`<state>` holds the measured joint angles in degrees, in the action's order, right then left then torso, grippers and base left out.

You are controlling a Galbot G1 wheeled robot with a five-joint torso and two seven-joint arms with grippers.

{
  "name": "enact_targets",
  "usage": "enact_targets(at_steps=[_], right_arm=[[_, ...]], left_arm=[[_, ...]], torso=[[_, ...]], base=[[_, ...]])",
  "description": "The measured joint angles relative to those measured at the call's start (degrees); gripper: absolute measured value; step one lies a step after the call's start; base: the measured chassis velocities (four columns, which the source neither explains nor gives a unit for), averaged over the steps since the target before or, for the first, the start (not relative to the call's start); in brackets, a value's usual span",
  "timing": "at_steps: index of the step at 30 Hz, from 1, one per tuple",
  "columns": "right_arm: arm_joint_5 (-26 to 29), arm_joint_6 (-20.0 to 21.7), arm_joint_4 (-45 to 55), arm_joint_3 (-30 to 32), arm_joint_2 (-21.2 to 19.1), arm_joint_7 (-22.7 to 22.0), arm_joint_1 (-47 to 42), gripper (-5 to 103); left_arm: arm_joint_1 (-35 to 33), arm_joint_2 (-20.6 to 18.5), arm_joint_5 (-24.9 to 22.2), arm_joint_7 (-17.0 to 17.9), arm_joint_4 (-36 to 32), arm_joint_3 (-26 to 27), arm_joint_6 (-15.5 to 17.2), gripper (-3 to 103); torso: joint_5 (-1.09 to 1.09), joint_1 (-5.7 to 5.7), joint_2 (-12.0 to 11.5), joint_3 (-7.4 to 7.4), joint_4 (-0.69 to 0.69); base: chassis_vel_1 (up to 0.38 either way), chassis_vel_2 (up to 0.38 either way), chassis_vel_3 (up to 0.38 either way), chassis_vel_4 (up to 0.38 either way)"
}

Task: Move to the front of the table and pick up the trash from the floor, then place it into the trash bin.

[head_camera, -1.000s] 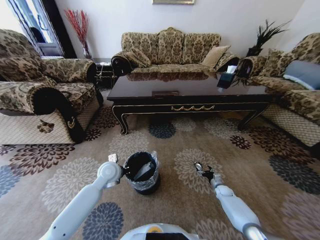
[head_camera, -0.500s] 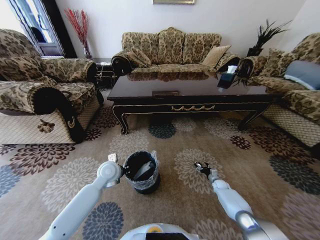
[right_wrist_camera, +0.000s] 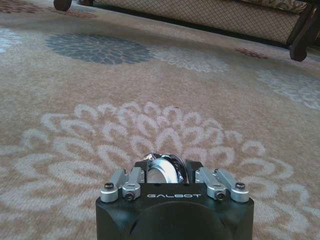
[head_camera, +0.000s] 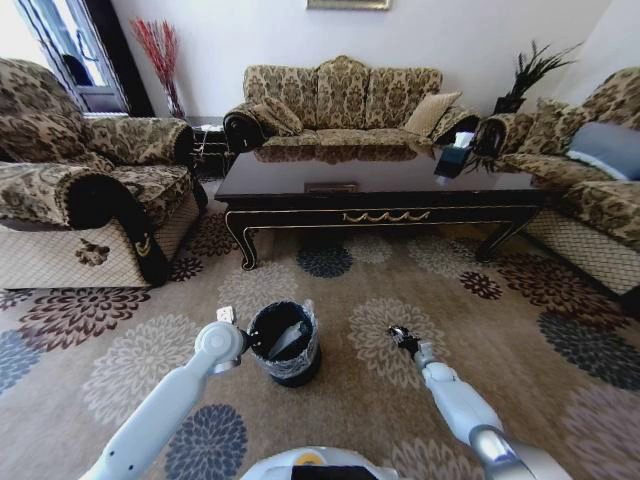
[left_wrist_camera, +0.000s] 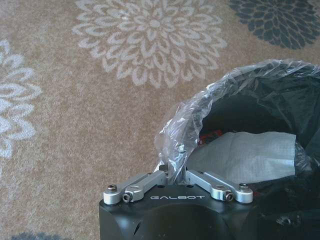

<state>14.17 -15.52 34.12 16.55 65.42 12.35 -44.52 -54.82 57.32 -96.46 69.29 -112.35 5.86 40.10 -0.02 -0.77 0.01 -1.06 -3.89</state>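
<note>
With my right gripper low over the floor, fingers still closing around a small shiny round piece of trash, and my left gripper pinched shut on the liner at the trash bin rim, I judge the pick not yet done and finishing the grip due next.

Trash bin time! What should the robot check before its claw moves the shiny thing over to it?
1. Right claw has the small shiny round item: not yet, it is still closing around it, low over the floor.
2. Grip tight enough to lift: cannot tell.
3. Trash bin upright with its mouth open: ok.
4. Left claw holding the plastic liner at the rim: ok, it is shut on it.
5. Room inside the bin: ok, the white paper piece lies low inside.
6. Way from the right claw to the bin: ok, just bare carpet between them.
</note>
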Motion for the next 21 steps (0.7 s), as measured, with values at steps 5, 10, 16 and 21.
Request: enact_targets(at_steps=[5, 10, 16, 21], right_arm=[[0.1, 0.3, 1.7, 0.4, -0.1, -0.3, -1.3, 38], [2.7, 1.4, 7.4, 0.3, -1.6, -0.9, -4.5, 38], [7.6, 3.0, 19.1, 0.8, -5.1, -2.0, -9.8, 24], [10.1, 4.4, 27.3, 2.1, -7.5, -2.9, -13.6, 3]], left_arm=[[-0.1, 0.2, 0.0, 0.0, -0.1, 0.1, 0.0, 0], [-0.2, 0.2, 0.1, -0.1, -0.1, 0.1, 0.0, 0], [0.2, 0.7, 0.1, -0.1, -0.1, -0.3, 0.1, 0], [0.8, 1.8, 0.3, -0.1, 0.3, -1.1, 0.1, 0]], torso=[[0.01, 0.00, 0.0, -0.01, 0.00], [0.08, 0.00, 0.0, -0.03, 0.01], [0.04, 0.00, 0.0, -0.02, 0.00], [0.02, 0.00, 0.0, -0.02, 0.00]], base=[[0.000, 0.000, 0.000, 0.000], [0.000, 0.000, 0.000, 0.000], [0.000, 0.000, 0.000, 0.000], [0.000, 0.000, 0.000, 0.000]])
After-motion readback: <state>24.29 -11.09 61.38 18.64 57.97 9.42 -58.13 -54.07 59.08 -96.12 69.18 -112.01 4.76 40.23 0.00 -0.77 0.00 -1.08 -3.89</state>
